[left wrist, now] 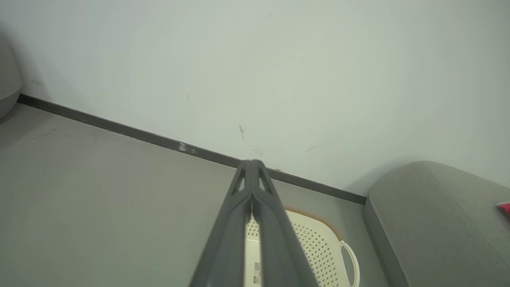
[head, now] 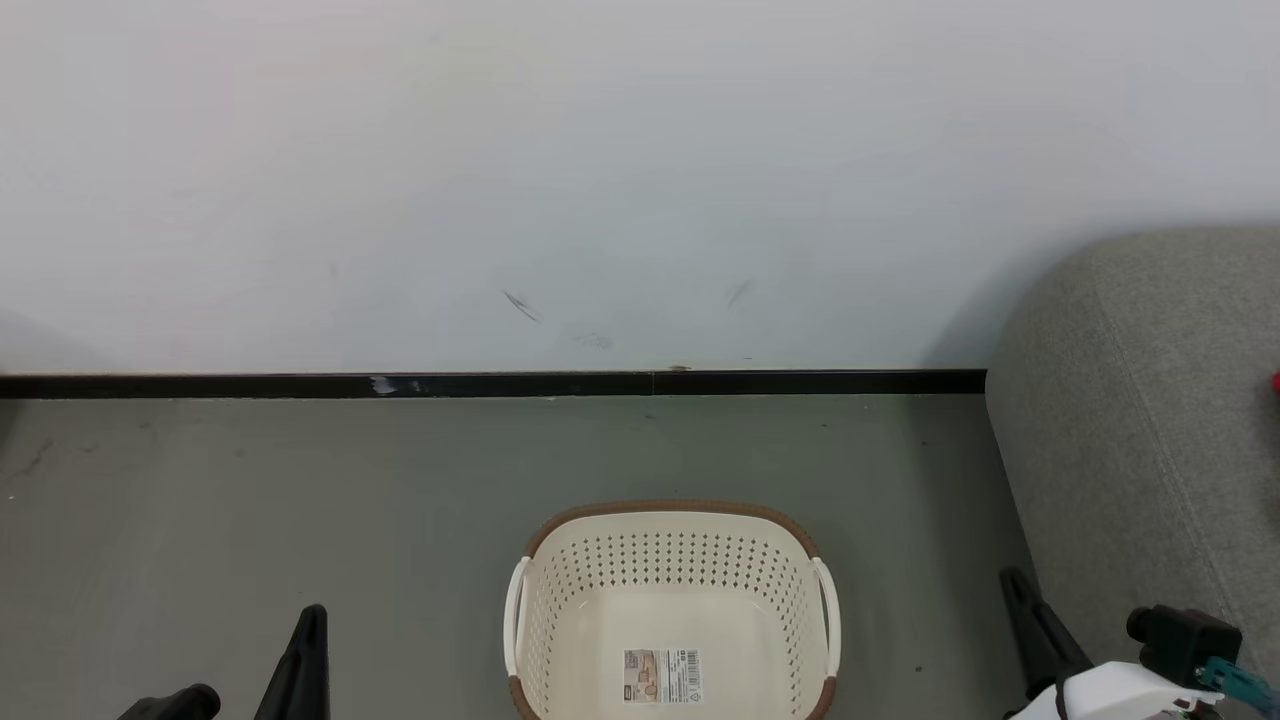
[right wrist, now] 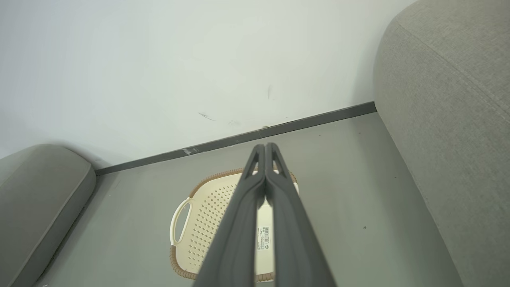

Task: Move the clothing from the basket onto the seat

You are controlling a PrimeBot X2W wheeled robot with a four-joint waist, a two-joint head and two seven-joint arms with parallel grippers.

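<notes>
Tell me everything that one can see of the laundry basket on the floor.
The basket is oval, of cream-white plastic, its walls pierced with small holes. A brown woven-look rim runs round the top, and a white handle stands at each side. On its bare bottom sits a barcode label. It stands upright on the grey floor, left of the grey seat and apart from it; its near end is cut off in the head view.

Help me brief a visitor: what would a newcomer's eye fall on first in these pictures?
The cream perforated basket looks empty on the grey floor before the white wall, a label on its bottom. To its right rises the big grey seat, with a sliver of red at the picture's edge. The left gripper and the right gripper are both shut.
</notes>
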